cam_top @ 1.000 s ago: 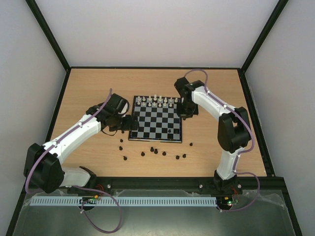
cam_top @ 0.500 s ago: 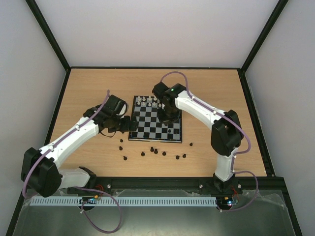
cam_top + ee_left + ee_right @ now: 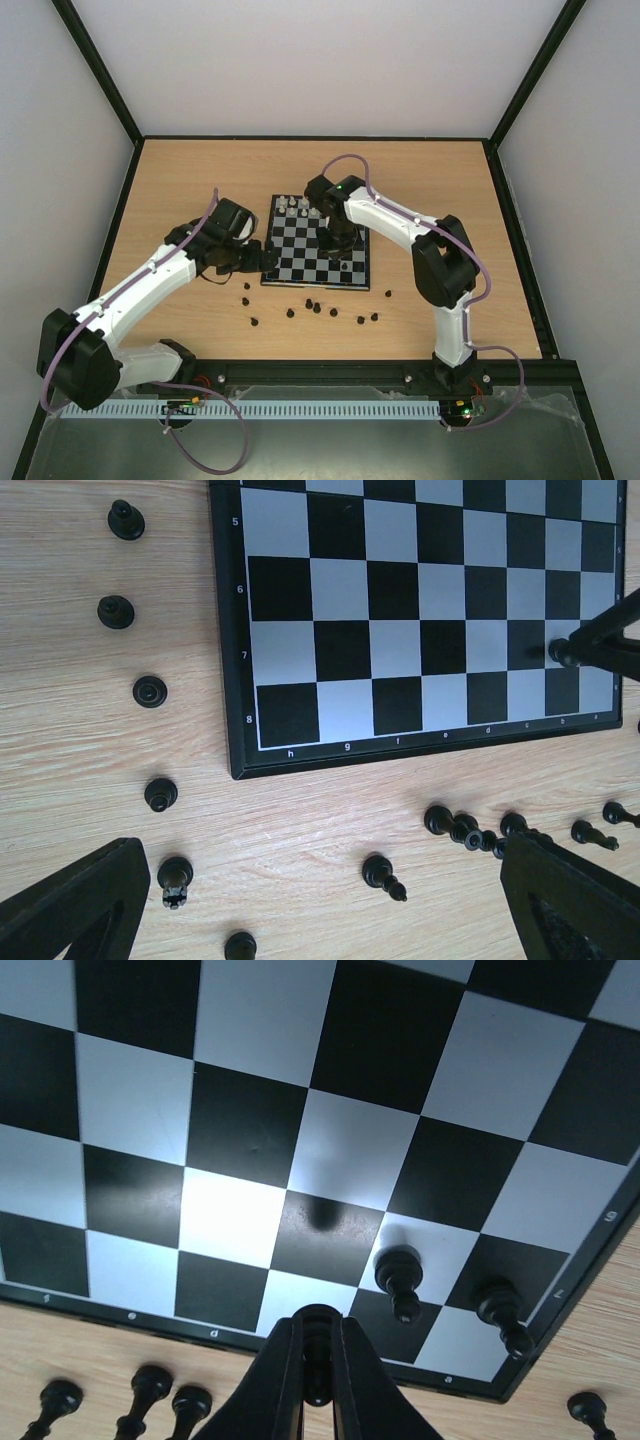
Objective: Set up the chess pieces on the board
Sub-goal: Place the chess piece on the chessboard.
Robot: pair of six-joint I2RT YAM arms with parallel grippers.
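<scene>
The board [image 3: 300, 262] lies mid-table, with white chess pieces [image 3: 300, 207] lined along its far edge. My right gripper [image 3: 335, 243] hovers over the board's near-right part, shut on a black piece [image 3: 317, 1335] pinched upright between its fingers. Two black pieces [image 3: 398, 1275] [image 3: 498, 1308] stand on squares near the board's corner. My left gripper [image 3: 255, 255] sits off the board's near-left corner, open and holding nothing; its fingers [image 3: 70, 910] frame black pieces on the wood. Loose black pieces [image 3: 318, 308] are scattered in front of the board, some [image 3: 380, 873] lying between the left fingers.
More black pieces [image 3: 150, 690] stand in a line on the wood beside the board's edge [image 3: 225, 630]. A dark frame [image 3: 120, 220] borders the table on the left, right and back. A rail [image 3: 320, 375] runs along the near edge.
My right arm has swung left from the board's far-right corner to over its near-right squares, still holding the black piece. The left arm has drawn back slightly toward its base.
</scene>
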